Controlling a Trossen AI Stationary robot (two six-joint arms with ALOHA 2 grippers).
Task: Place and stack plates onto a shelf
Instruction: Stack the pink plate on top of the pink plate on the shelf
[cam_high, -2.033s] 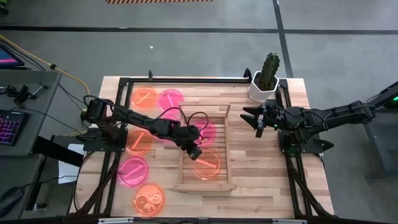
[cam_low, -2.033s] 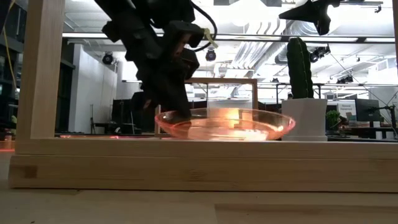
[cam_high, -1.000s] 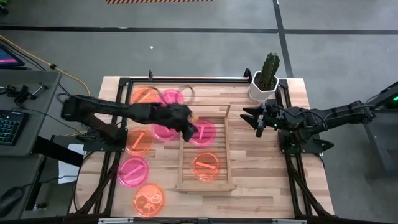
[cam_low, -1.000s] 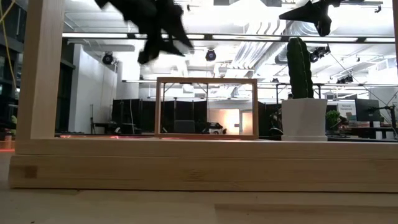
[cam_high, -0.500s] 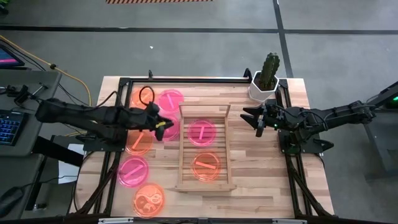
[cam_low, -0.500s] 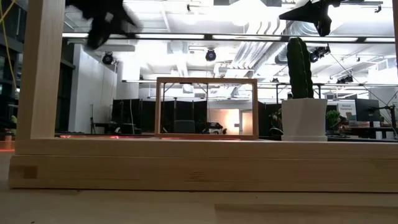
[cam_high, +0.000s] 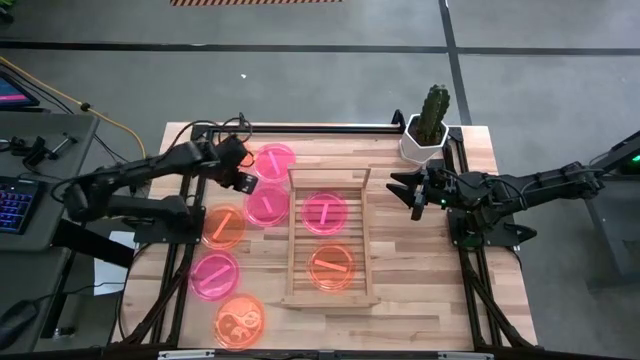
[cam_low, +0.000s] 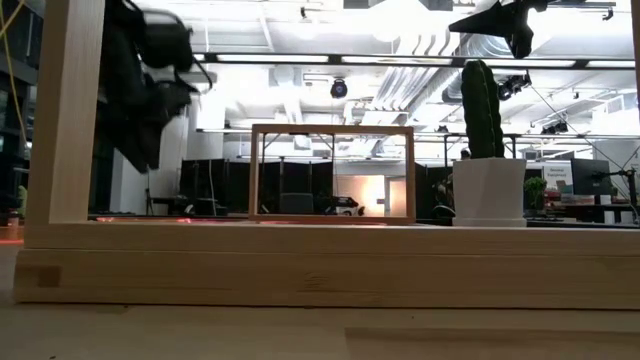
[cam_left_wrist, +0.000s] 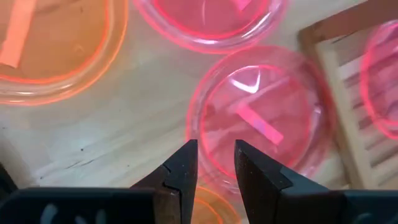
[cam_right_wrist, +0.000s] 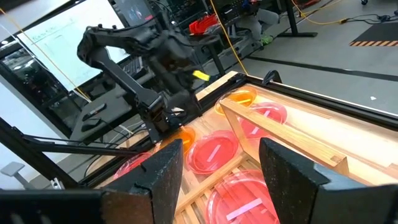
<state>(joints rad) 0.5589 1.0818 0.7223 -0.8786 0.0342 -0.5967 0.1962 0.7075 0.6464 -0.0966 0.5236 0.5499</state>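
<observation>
Fingers (cam_left_wrist: 186, 163) of the left gripper (cam_high: 243, 176), slightly parted and empty, hovered over a pink plate (cam_high: 267, 205) lying on the tabletop (cam_high: 420, 270) just left of the shelf (cam_high: 296, 240), far from the right gripper (cam_high: 414, 196).

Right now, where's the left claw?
In the high view the left claw hangs over the table's far left part, empty, between the far pink plate and the orange plate, left of the shelf.

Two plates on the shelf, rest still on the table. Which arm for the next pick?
Left. Its end effector, open, hangs over the loose plates, nearest the pink plate beside the shelf. The right end effector waits beyond the shelf, near the cactus, away from any loose plate.
</observation>
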